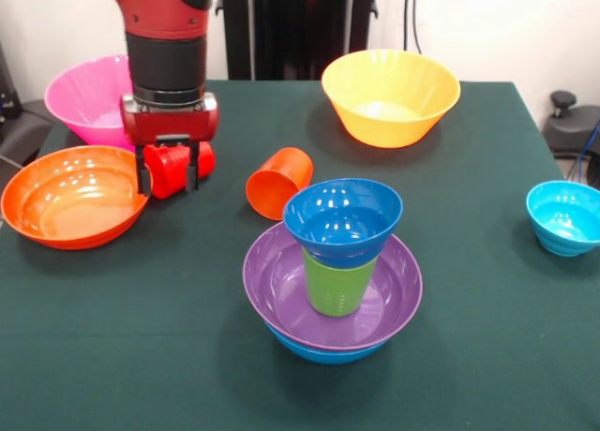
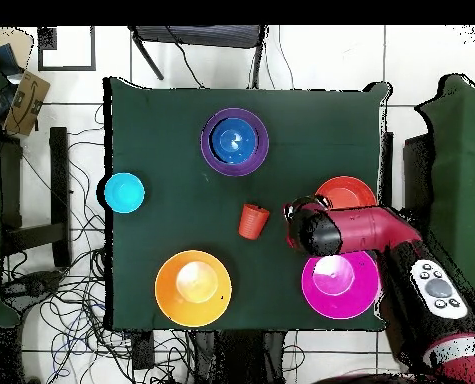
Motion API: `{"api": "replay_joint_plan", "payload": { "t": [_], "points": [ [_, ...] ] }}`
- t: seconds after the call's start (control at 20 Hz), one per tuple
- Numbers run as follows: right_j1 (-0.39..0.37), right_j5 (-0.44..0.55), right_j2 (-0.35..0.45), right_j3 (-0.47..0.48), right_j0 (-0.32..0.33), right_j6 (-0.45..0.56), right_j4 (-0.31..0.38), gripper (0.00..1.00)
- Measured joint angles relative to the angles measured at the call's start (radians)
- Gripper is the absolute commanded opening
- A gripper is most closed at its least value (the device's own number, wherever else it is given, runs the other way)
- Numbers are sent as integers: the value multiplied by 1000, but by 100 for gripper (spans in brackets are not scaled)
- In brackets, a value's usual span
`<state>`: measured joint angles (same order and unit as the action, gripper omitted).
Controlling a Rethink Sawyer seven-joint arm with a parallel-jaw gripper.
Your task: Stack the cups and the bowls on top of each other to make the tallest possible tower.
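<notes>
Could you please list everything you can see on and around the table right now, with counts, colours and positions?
tower: one; blue bowl at the bottom, purple bowl, upright green cup, small dark blue bowl on top; near middle of the table in the front view
orange cup: one, lying on its side behind the tower
red cup: one, lying on its side behind the fingers
orange bowl: one, beside the red cup
pink bowl: one, far corner by the arm
yellow bowl: one, far side
cyan bowl: one, small, apart at the table's edge
table: one, dark green cloth
gripper: one, red and black, fingers in front of the red cup
</notes>
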<state>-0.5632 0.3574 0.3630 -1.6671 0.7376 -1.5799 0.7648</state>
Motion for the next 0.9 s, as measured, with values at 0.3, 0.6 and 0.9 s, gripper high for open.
{"api": "replay_joint_plan", "payload": {
  "t": [0.3, 0.6, 0.9],
  "points": [
    [20, -86, -170, 19, -157, -54, 40, 100],
    [52, -108, -322, 35, -289, -148, 48, 100],
    [45, -107, -337, 32, -245, -167, 28, 100]
  ]
}}
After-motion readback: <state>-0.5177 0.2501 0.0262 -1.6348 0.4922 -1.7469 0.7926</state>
